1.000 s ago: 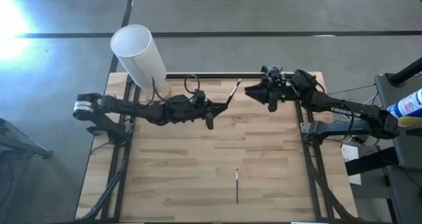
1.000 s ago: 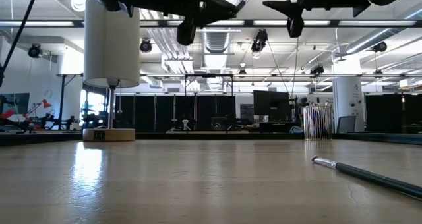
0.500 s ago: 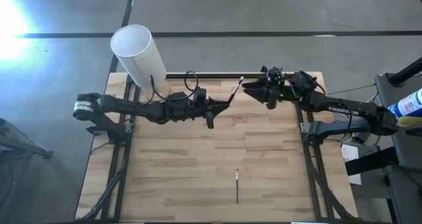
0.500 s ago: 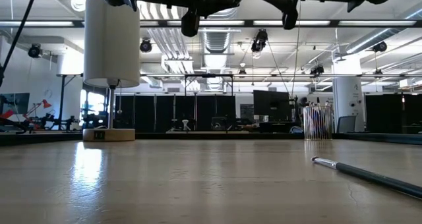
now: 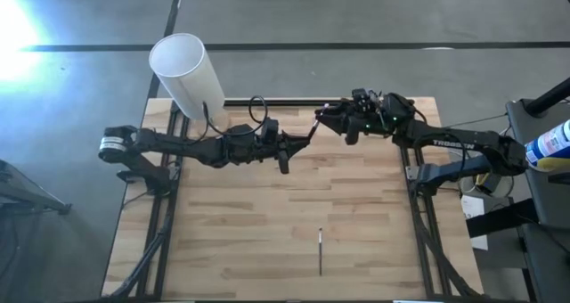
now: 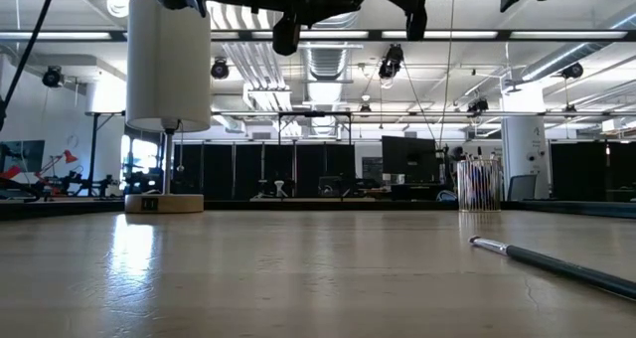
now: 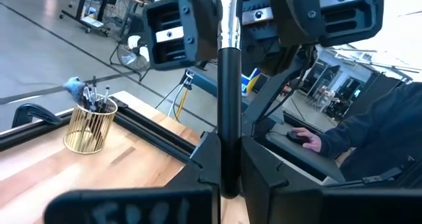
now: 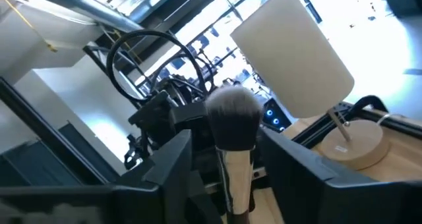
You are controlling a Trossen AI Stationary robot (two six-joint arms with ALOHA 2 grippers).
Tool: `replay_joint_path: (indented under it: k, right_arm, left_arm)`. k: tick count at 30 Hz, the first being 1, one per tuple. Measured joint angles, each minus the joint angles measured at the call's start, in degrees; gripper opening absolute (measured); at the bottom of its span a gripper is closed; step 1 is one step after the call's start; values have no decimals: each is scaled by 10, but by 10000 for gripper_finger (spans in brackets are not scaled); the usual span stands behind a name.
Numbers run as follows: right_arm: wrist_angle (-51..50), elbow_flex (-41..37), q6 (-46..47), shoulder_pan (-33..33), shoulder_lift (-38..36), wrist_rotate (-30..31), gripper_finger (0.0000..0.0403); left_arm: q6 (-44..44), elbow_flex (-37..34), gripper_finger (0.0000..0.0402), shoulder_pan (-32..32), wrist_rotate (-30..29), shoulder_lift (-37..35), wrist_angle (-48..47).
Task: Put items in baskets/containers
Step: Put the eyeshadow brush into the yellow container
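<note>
My left gripper point(image 5: 297, 143) is high above the table's far middle, shut on a make-up brush point(image 5: 310, 129) with a dark handle, silver ferrule and grey bristle head point(image 8: 233, 114). My right gripper point(image 5: 323, 117) is open. Its fingers stand on either side of the brush's ferrule and head, and a gap shows on both sides in the right wrist view. A second dark brush point(image 5: 321, 249) lies flat near the table's near edge. A gold wire cup point(image 7: 90, 125) that holds several brushes stands at the far right of the table point(image 6: 478, 185). My left gripper pinches the dark handle point(image 7: 229, 118) between its two fingers near its tail end. The fingers come about level from the table's left, and the brush runs on forward from between them. The brush is lifted clear, its bristle head pointing far and right toward the other gripper.
A tall white cylinder lamp point(image 5: 186, 75) on a wooden base point(image 6: 164, 203) stands at the far left corner. A black rail point(image 5: 285, 102) runs along the far edge. A person's hand point(image 7: 304, 140) rests at a desk beyond the table. Bare wood spans the middle.
My right gripper has moved toward the table's left, closing on the brush's bristle end until its open fingers straddle it. My left gripper has kept its hold on the brush and stayed almost in place.
</note>
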Motion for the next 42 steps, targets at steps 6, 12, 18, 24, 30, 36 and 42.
replay_joint_path:
  k: [6,12,18,24,30,36,42]
  right_arm:
    - [-4,2,-19,1,-1,6,85]
    - [-8,2,-39,1,-3,5,54]
    - [-26,3,-61,1,-11,8,54]
    - [-41,4,-87,1,-24,22,54]
    - [-112,4,-126,-12,-60,53,54]
    - [-216,4,-194,-49,-115,93,54]
    - [-350,2,-280,-135,-162,148,54]
  left_arm:
    - [0,0,26,0,-1,0,-3]
    - [-12,-1,44,0,0,0,-6]
    - [-27,-2,108,1,-2,0,-12]
    - [-30,-3,132,1,-3,0,-23]
    - [-30,-3,134,1,-2,0,-37]
    - [-30,-3,135,2,-2,-2,-51]
    - [-30,-3,135,1,-1,-4,-52]
